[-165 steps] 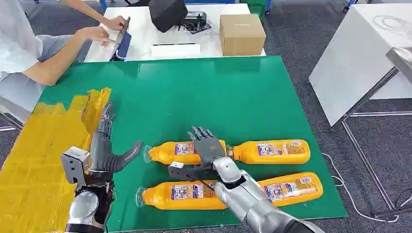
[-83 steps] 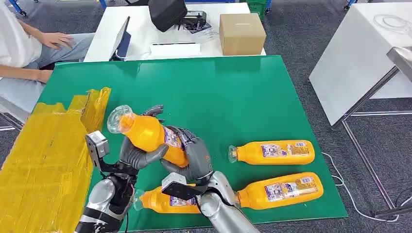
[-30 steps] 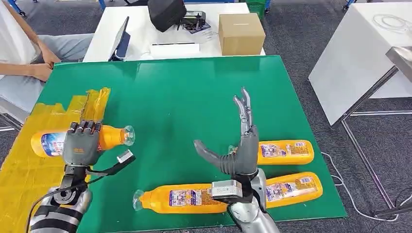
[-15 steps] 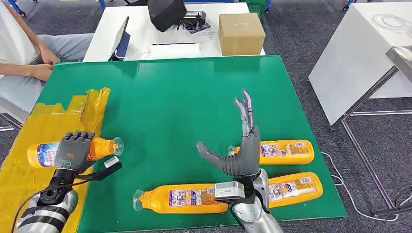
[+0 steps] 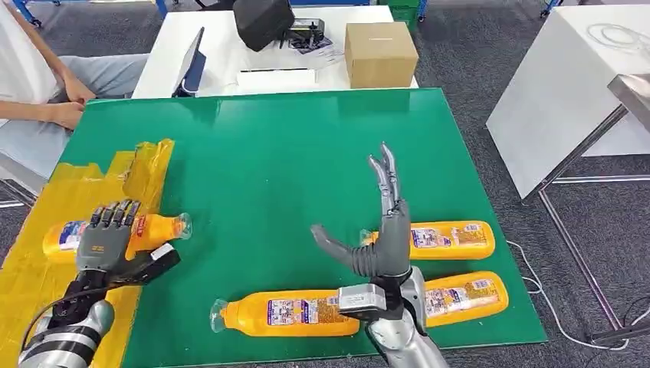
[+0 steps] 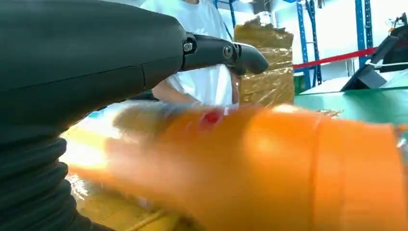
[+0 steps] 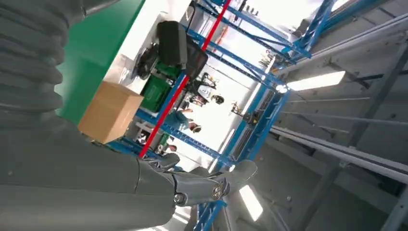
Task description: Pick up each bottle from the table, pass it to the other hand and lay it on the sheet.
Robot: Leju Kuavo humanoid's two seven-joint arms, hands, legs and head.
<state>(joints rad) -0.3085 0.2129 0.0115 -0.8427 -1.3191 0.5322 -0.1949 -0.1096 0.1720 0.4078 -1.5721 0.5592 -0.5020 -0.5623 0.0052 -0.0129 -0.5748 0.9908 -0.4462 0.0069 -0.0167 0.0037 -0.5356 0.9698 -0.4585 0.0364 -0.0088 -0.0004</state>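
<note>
The left robot hand (image 5: 107,238) lies over the orange bottle (image 5: 157,228), fingers draped across its body; we judge it a loosening grip, the bottle lying on its side on the yellow sheet (image 5: 46,291) with its neck poking over the green surface (image 5: 291,153). To finish well, we should open the fingers fully, lift straight up so nothing drags or rolls the bottle, then clear away. Our right robot hand (image 5: 383,230) stands upright above the surface, fingers straight and thumb splayed, holding nothing, just beside the bottle by its palm (image 5: 452,239). Two more bottles, the near-left bottle (image 5: 283,313) and the near-right bottle (image 5: 464,297), wait on the surface.
</note>
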